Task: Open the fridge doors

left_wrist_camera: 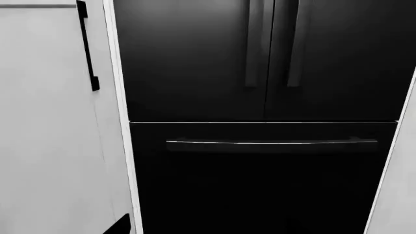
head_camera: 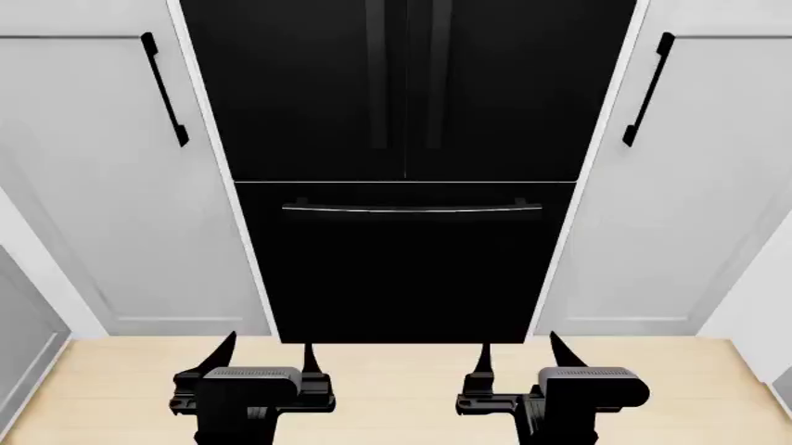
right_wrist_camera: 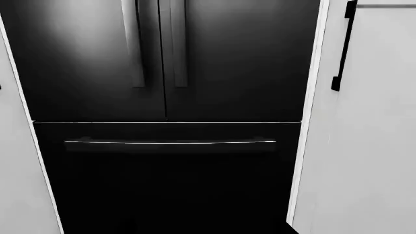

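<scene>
Fridge doors (head_camera: 409,88) stand closed straight ahead of me, far beyond both tools, their tops cut off and their dark handles hard to pick out. Below sits the drawer (head_camera: 409,264). Only the head view shows my left tool (head_camera: 266,357) and right tool (head_camera: 520,357), both released, low over the floor (head_camera: 396,380).

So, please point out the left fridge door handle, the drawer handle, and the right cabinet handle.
left fridge door handle (head_camera: 376,93), head view, middle of the bar
drawer handle (head_camera: 411,209), head view, middle of the bar
right cabinet handle (head_camera: 648,90), head view, mid-length
</scene>
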